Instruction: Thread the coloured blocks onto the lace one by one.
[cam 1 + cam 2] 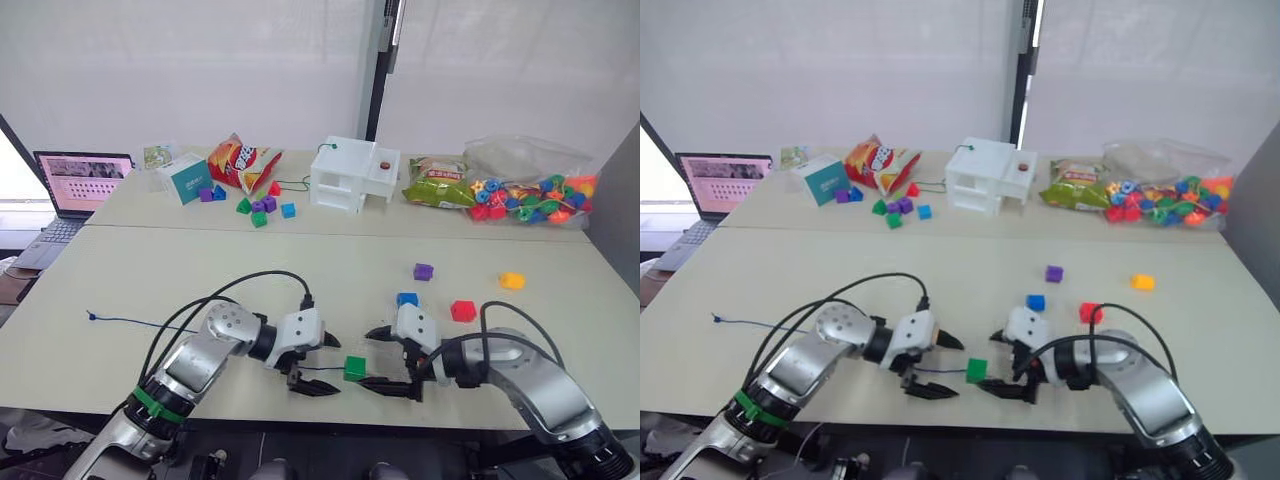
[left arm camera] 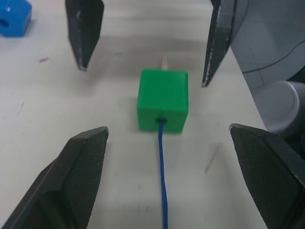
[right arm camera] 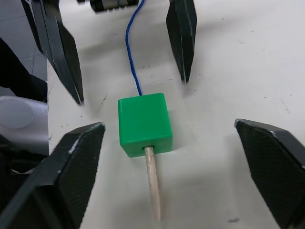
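**Green block sits threaded on the lace between two open grippers**

Near the bottom centre of the head camera's frame, a green cube block (image 1: 354,368) lies on the pale desk (image 1: 300,260) with the dark-blue lace (image 2: 162,176) running into the hole in one face and the lace's pale stiff tip (image 3: 153,188) sticking out of the opposite face. Left gripper (image 1: 316,364) and right gripper (image 1: 389,358) face each other across the block, each with its black fingers spread wide and holding nothing; neither touches the block or the lace. From the block the lace trails to the left under the left arm and ends in a small knot (image 1: 90,317) at the left of the frame.

Four more blocks lie loose to the right of centre: a blue one (image 1: 406,299) just above the right gripper, a red one (image 1: 462,311) beside it, a purple one (image 1: 423,271) higher up, and a yellow one (image 1: 511,281) farthest right.

Across the upper part of the frame stand a laptop (image 1: 78,185) at far left, a teal box (image 1: 186,179), a red snack bag (image 1: 240,162), a cluster of small blocks (image 1: 255,205), a white box (image 1: 353,175) with a green cord (image 1: 293,183), a green snack bag (image 1: 440,184) and a clear bag of bright beads (image 1: 530,192).
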`<state>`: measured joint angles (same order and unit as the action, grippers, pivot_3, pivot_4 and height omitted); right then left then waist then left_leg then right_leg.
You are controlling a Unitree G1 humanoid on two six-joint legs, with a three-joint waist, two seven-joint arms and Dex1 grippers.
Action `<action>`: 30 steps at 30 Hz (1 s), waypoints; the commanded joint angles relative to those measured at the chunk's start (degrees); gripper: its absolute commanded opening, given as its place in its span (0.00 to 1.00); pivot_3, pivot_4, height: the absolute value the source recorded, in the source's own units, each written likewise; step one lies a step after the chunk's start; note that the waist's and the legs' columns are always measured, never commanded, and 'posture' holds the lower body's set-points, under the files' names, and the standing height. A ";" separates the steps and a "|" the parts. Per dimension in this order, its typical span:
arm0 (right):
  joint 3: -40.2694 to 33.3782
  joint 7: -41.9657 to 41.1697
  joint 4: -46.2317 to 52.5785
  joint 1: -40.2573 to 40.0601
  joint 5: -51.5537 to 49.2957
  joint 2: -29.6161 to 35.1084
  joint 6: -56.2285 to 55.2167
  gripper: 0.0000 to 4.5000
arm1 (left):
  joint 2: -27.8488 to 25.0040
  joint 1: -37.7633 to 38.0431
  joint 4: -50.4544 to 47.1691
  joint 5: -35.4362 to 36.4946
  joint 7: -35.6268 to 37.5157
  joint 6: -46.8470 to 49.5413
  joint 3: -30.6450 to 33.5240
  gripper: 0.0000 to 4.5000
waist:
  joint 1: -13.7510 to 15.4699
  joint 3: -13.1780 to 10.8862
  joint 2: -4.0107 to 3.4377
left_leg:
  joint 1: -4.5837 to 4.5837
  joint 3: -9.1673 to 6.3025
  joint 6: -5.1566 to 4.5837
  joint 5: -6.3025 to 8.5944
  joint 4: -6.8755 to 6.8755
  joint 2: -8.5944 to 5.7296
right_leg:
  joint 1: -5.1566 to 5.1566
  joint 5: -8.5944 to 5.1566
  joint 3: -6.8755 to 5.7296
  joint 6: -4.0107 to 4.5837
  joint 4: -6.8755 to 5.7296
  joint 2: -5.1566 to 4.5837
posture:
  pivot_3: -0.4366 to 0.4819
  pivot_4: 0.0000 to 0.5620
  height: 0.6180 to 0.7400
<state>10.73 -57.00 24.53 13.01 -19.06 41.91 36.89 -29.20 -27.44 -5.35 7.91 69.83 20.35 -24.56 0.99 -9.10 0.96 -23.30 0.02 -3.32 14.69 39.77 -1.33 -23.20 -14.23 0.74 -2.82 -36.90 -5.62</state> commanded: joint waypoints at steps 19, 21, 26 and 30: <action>2.38 0.97 -4.85 -3.72 6.00 0.97 -10.15 0.67 | 4.23 -2.67 5.57 -2.93 -1.08 -2.03 -2.92 0.27 | -0.26 -0.01 0.01 | 0.03 0.03 -0.01 0.00 0.00 0.05 | 0.01 0.00 0.03 0.00 0.04 0.07 | 0.48 0.27 1.00; 2.53 1.27 -5.39 -3.88 6.69 0.83 -10.66 0.51 | 4.03 -2.56 5.35 -2.91 -0.95 -1.92 -2.90 0.27 | -0.26 -0.01 0.01 | 0.03 0.03 -0.01 0.00 -0.01 0.06 | 0.01 0.00 0.04 0.00 0.03 0.07 | 0.48 0.27 1.00; 2.15 0.02 -5.51 -4.20 6.96 1.12 -13.36 0.14 | 3.16 -2.54 5.33 -2.99 -0.36 -1.66 -2.84 0.27 | -0.29 -0.01 0.01 | 0.04 0.02 -0.01 0.00 0.00 0.06 | 0.02 0.00 0.03 0.00 0.03 0.07 | 0.48 0.27 1.00; 2.10 -0.57 -4.61 -3.57 6.54 0.78 -13.97 0.00 | 3.08 -2.52 5.41 -3.09 -0.42 -1.53 -2.95 0.27 | -0.32 -0.01 0.01 | 0.04 0.02 -0.01 0.00 0.00 0.07 | 0.02 0.00 0.04 0.00 0.03 0.10 | 0.48 0.27 1.00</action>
<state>13.57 -57.53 18.98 8.69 -12.46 42.64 23.77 -25.71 -29.95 0.82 4.82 68.69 18.75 -27.10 0.67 -9.11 0.97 -23.26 0.05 -3.32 14.69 39.77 -1.27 -23.18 -14.23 0.78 -2.81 -36.88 -5.54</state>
